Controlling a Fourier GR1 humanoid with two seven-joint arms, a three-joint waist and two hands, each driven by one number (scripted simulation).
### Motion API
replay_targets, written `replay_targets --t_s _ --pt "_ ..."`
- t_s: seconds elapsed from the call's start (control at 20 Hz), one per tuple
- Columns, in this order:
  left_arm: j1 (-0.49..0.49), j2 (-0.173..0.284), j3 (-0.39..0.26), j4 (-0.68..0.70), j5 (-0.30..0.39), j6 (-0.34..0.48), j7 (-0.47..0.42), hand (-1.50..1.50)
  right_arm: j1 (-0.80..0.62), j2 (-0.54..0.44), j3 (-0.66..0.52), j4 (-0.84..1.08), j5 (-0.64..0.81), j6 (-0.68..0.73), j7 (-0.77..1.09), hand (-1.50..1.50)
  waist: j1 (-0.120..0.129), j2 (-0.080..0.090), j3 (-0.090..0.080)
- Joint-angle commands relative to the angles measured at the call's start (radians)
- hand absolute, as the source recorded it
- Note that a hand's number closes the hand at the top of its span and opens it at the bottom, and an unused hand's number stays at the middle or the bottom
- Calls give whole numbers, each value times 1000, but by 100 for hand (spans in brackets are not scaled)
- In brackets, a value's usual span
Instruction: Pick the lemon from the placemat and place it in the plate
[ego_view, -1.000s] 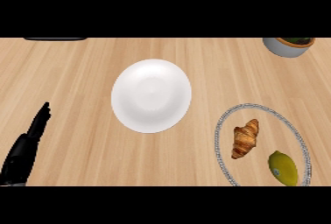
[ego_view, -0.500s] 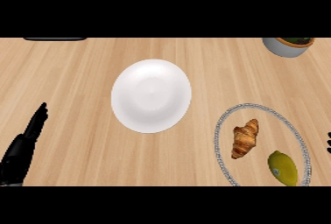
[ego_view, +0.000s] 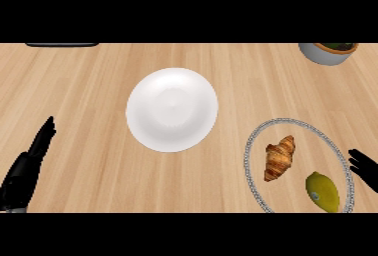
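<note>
Lemon (ego_view: 322, 192) sits right of the plate (ego_view: 172, 109), on the placemat (ego_view: 255, 150); right hand (ego_view: 365, 167) beside it, fingers spread, holding nothing.

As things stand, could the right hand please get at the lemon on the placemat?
Probably yes. The right hand shows at the view's right edge, just beside the placemat, and nothing lies between it and the lemon; the croissant sits on the lemon's far side.
</note>
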Motion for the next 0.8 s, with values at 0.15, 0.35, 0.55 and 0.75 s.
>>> replay_targets --t_s 0.15,0.35,0.55,0.75 --pt "52 -49 34 -54 -56 -13 3 0 -51 67 35 -2 71 -6 62 -150 1 -1 0" --pt "44 -90 44 -68 -96 -42 24 0 -10 74 16 66 141 30 -65 -150 -1 0 0" --pt "0 -128 59 51 -139 -38 -57 0 -65 119 47 140 200 -7 -94 -150 -1 0 0" --pt "-9 -96 105 7 -107 -102 -5 0 -55 120 57 88 206 21 -84 -150 -2 0 0"
